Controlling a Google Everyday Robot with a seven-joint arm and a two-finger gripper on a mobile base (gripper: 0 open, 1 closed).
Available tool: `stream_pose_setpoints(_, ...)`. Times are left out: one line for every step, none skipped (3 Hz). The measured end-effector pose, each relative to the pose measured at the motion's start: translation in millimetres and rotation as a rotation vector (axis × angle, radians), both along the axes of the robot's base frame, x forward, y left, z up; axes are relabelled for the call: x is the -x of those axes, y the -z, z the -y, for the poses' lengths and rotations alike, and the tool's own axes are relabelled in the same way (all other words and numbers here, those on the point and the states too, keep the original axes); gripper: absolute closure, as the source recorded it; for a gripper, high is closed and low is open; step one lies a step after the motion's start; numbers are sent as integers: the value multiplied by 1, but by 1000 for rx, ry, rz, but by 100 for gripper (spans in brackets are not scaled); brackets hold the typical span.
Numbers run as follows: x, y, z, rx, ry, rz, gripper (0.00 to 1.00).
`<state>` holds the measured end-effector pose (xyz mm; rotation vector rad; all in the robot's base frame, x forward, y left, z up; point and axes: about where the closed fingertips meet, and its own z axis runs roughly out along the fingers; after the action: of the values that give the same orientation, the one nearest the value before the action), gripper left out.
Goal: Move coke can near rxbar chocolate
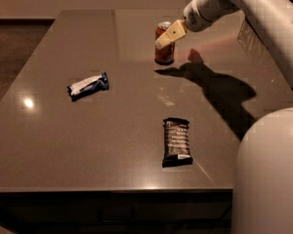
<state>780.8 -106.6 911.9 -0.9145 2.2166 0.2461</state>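
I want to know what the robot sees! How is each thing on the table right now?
Small orange-red drinks can, silver top: standing upright, far side of the grey table.
Flat black snack-bar wrapper, white text: lying flat, near front edge.
Crumpled blue-and-white wrapper: lying on the left.
Robot's gripper: raised, at the can's top; contact unclear.

My gripper [162, 41] is pale yellow and wedge-shaped with one dark dot, overlapping the can's [164, 53] top. Behind it I see a rounded white wrist [205, 9], then a smooth white arm [266, 14] with two dark spots, and a bulky white shell [268, 174].
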Motion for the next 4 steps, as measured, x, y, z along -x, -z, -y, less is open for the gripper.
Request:
stream_pose_setpoints(-4, 2, -12, -15, -22, -6, 12)
stream_pose_setpoints(-3, 2, -20, -24, -40, -15, 36)
stream_pose_setpoints(3, -5, -24, -29, -62, -8, 58)
stream_pose_setpoints(26, -20, -23, -31, -100, 16, 82)
